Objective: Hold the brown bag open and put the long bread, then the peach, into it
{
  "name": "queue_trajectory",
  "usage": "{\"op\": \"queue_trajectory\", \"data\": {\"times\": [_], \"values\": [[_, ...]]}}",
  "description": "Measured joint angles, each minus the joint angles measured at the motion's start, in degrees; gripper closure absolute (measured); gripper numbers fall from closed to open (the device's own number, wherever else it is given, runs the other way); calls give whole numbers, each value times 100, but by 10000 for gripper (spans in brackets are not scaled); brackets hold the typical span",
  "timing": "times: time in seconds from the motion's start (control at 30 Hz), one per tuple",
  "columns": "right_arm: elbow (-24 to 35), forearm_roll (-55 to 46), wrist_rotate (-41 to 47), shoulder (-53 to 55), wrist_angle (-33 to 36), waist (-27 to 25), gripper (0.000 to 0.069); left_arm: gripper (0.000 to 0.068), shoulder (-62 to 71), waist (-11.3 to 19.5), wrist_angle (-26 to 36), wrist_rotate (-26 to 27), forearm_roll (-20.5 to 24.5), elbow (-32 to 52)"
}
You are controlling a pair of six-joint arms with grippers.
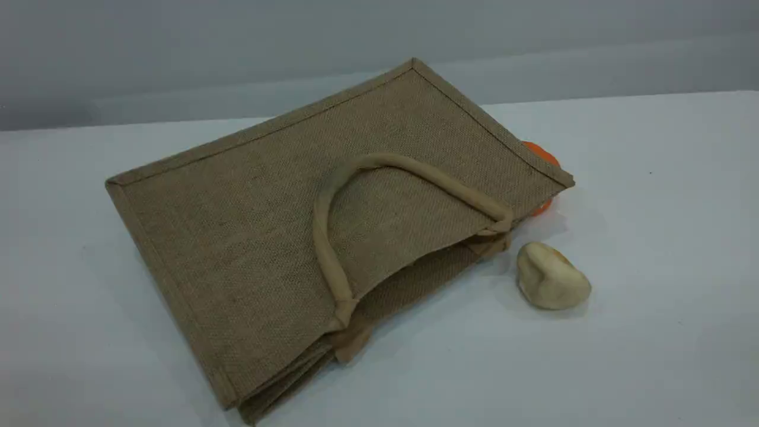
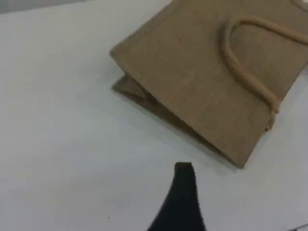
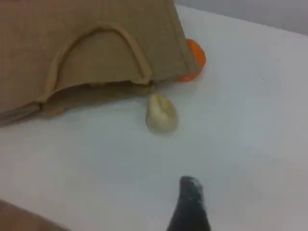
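The brown bag (image 1: 249, 237) lies flat on its side on the white table (image 1: 652, 356), across the middle and toward the left, well in from the near edge. One beige loop handle (image 1: 323, 237) is folded back over its upper face; the mouth faces the right near side and gapes only slightly.

Just off the mouth's right end sits a pale beige lumpy piece (image 1: 551, 277), apart from the bag. Behind the bag's right corner an orange round fruit (image 1: 542, 157) shows, mostly hidden by the fabric.

Long bread and peach: cannot locate either in any view.

My left gripper (image 2: 182, 192) hangs above bare table near the bag's left side edge, touching nothing, jaws spread wide.

My right gripper (image 3: 191, 202) hangs above bare table on the near side of the beige piece. One fingertip shows; cannot tell the jaw gap. Nothing held.
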Motion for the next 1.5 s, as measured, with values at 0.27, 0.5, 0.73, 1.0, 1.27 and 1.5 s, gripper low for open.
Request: {"op": "queue_trajectory", "data": {"times": [0.27,0.5,0.73,1.0,1.27,1.5], "values": [[0,18,-5,-26,0,-113,248,98,-183,665,12,18,-64,-5],[-1,18,-5,-464,6,-409,268,98,-183,1385,12,18,-64,-5],[-1,26,-5,-453,6,-409,286,98,-183,1503,7,18,-70,-5],[-1,26,-5,-453,6,-409,304,98,-183,1344,7,18,-70,-5],[-1,26,-5,-453,1,-409,304,98,-183,1313,7,18,-81,-5],[-1,26,-5,-453,1,-409,304,98,-183,1313,7,23,-81,-5]]}}
